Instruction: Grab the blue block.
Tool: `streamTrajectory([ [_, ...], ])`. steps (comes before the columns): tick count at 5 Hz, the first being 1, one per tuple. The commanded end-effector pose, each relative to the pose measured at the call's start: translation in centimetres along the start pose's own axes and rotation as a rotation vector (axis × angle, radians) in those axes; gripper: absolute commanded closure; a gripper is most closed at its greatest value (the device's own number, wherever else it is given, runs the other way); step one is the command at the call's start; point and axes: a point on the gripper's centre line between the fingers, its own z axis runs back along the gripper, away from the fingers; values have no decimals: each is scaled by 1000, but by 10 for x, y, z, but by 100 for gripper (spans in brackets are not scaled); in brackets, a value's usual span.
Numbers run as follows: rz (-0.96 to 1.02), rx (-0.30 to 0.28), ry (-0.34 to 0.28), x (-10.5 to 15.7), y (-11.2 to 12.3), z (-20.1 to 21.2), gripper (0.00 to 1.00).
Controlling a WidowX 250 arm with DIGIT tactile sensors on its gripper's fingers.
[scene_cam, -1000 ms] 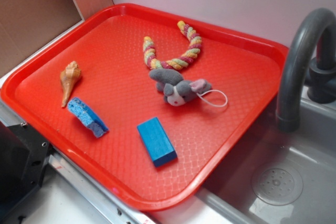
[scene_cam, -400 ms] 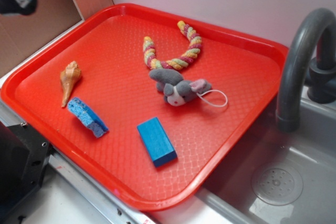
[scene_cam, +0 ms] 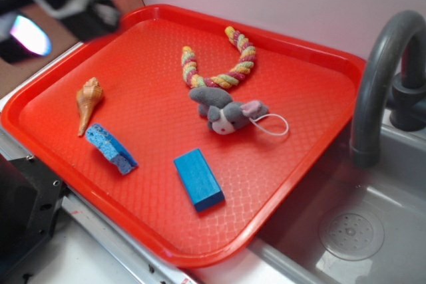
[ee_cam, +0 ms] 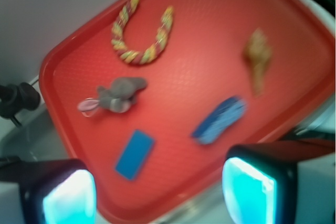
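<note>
Approach step: claw [ee_cam: 157,192], fingers spread apart and empty, held high above the red tray [scene_cam: 313,58]. Blue block [scene_cam: 198,179] lies flat near the front edge, right of the sponge [scene_cam: 110,147]; descent and alignment over it are required next

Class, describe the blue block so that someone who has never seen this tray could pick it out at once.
Find the red tray beside the sink. Near its edge closest to the camera lies the blue block, below the grey plush toy. Unlike the blue sponge to its left, which is curved and porous, it is a smooth brick with flat faces.
</note>
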Motion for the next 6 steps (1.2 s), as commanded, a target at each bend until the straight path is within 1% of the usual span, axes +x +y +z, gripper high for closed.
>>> streamTrajectory([
  [1, 256, 35, 39, 4, -26, -42, 0],
  [2, 360, 96, 33, -4, -25, -69, 0],
  [3, 388, 157, 49, -6, -19, -94, 0],
  [4, 456, 155, 72, -3, -13, -112, 0],
  [5, 459, 167, 83, -2, -11, -124, 0],
  [6, 447, 170, 65, -1, -12, -135, 0],
])
